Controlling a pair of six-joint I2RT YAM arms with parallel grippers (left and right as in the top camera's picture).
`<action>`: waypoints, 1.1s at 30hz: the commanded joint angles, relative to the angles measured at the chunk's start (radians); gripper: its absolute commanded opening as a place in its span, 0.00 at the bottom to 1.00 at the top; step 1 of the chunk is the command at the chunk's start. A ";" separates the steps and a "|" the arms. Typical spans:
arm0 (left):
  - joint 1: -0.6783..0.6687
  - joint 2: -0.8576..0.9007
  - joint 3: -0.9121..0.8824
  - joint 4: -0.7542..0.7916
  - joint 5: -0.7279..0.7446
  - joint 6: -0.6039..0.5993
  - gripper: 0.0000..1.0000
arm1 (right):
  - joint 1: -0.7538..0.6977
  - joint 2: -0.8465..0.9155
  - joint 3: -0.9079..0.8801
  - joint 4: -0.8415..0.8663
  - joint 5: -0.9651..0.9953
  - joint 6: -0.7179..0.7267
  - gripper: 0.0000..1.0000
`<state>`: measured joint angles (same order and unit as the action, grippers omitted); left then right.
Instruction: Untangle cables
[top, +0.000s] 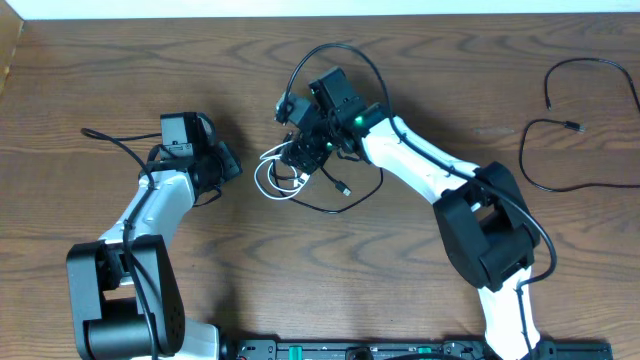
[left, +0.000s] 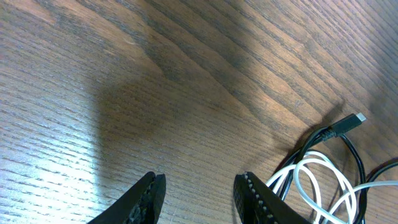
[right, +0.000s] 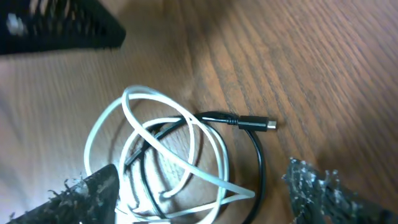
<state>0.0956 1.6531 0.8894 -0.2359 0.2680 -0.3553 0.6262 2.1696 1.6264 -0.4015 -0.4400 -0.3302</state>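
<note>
Right gripper (right: 199, 182) jaws spread wide, straddling the tangled white cable (right: 139, 92) and black cable (right: 249, 123), gripping nothing. Left gripper (left: 200, 186) half open, empty, beside them.

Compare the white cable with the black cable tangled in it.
The white cable is wound in several overlapping loops; the black cable passes through them and curves out beyond. The white cable is pale; the black cable is dark, its plug lying clear of the loops. Both are thin cords.

Both arms (top: 420, 165) are white with black joints (top: 490, 235).
</note>
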 joint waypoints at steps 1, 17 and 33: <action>0.000 -0.007 0.003 -0.002 0.011 0.002 0.41 | 0.006 0.039 -0.002 0.008 -0.014 -0.175 0.84; 0.000 -0.007 0.003 -0.002 0.011 0.002 0.42 | 0.010 0.119 -0.002 0.190 0.023 -0.179 0.14; 0.000 -0.007 0.003 -0.002 0.011 0.002 0.42 | -0.005 -0.091 -0.001 0.183 0.008 0.071 0.01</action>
<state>0.0956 1.6531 0.8894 -0.2359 0.2684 -0.3550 0.6239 2.1796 1.6257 -0.2157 -0.4137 -0.2943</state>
